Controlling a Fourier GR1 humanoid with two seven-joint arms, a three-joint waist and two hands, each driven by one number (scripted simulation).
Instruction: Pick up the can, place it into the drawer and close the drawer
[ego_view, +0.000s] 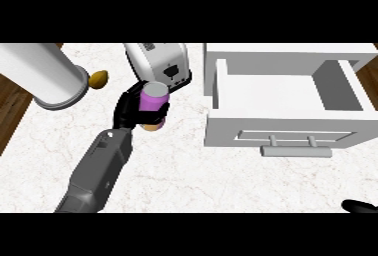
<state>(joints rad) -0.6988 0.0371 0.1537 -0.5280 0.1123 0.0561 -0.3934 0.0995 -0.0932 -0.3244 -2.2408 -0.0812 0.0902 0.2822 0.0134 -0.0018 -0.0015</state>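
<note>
Nearest the lower edge, at the far right corner, a sliver of the right hand (359, 206) shows as a black shape; how its fingers stand I cannot tell. The grey left forearm (96, 172) comes up from the lower left across the white marbled counter (192, 175). At its end the left hand (133, 109) has its black fingers curled round the can (155, 98), a purple cylinder with a grey top, held up off the counter and tilted. The can's tan lower part peeks out at the hand's lower edge.

To the right of that hand, well apart from it, the white drawer (284, 131) stands pulled open, its grey handle (295, 150) facing the near side and its inside bare.

Just beyond the hand, nearly touching the can's top, sits a silver toaster (159, 60). To the hand's left and farther back stands a big white cylinder on a grey base (40, 75), with a small brownish item (99, 78) beside it.
</note>
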